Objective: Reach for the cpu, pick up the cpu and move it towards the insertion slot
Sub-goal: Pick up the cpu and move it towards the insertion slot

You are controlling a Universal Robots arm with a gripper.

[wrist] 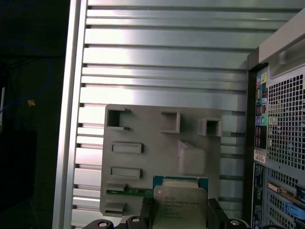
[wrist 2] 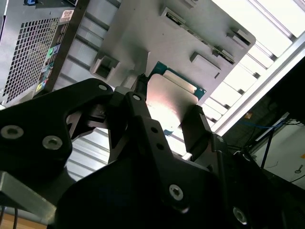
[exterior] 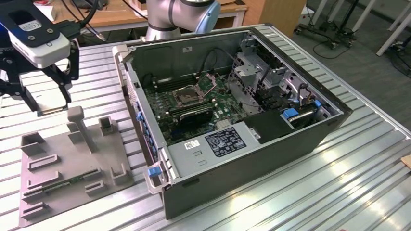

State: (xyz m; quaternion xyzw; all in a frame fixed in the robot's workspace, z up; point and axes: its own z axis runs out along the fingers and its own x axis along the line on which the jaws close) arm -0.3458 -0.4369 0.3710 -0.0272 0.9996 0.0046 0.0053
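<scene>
**Carry the cpu level and high across to the socket**

In the exterior view your end effector hangs at about 10 o'clock. It is above the far end of the grey fixture, which lies on the bench at 8 o'clock. In both wrist views its fingers are clamped on the cpu, one against each of two opposite edges. The chip looks to be clear of the fixture beneath it.

That hold is on thin edges alone, so you should travel smoothly, because a jerk could tilt the chip or let it slip. The fixture's tall post stands close by, at 5 o'clock from the fingertips, so give it room.

From the end effector, the insertion slot lies toward 3 o'clock, inside the computer case. The case's near wall stands between the two, so you need enough height to pass over its rim. Keep the chip flat throughout. Beyond the slot, cables and a metal drive cage crowd the board, so stay short of them.
</scene>
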